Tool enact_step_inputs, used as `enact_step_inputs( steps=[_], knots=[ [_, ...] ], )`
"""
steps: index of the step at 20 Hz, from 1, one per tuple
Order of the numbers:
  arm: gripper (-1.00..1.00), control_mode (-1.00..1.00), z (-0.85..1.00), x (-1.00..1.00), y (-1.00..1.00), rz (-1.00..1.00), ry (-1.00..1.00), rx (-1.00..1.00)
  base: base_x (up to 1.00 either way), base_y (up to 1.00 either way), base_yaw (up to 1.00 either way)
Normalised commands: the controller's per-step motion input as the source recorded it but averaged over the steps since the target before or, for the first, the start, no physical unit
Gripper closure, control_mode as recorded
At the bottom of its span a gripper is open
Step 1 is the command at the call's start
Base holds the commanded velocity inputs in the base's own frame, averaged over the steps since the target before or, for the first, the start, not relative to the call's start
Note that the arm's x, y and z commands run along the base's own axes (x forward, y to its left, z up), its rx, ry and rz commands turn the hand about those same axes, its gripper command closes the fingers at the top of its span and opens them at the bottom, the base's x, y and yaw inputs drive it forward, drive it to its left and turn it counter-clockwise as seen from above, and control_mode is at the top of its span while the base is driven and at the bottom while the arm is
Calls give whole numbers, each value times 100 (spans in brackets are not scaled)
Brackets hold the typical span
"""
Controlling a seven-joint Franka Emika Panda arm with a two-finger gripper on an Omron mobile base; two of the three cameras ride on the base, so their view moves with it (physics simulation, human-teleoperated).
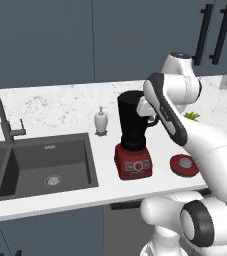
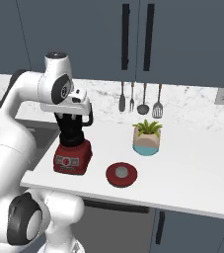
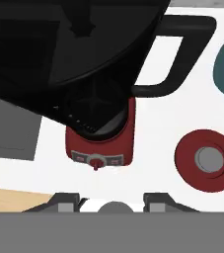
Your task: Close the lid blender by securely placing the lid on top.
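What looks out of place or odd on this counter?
Only the lid: it lies flat on the counter beside the blender, whose jar is open on top. Nothing looks spilled, tipped or damaged; the potted plant stands upright.

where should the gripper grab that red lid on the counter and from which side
Come straight down from above and close on the light grey round cap at the centre of the flat round red lid. The lid lies flat on the white counter, so its thin rim offers little to pinch, whereas the cap probably stands proud. The tall black blender jar stands apart from it, so the descent looks clear.
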Motion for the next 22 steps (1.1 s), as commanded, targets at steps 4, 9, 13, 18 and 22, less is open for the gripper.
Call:
enact_step_inputs(
  steps=[4,9,13,18,22],
  knots=[
    [-100,-100,-2,-38,-2,0,-9,0,0,0,0],
    [-100,-100,-50,-57,-65,-2,-5,18,0,0,0],
    [-100,-100,-73,-54,-100,-12,-1,22,0,0,0],
    [-100,-100,-62,-5,-91,-4,2,3,0,0,0],
    [-100,-100,-41,18,-51,-12,9,1,0,0,0]
  ],
)
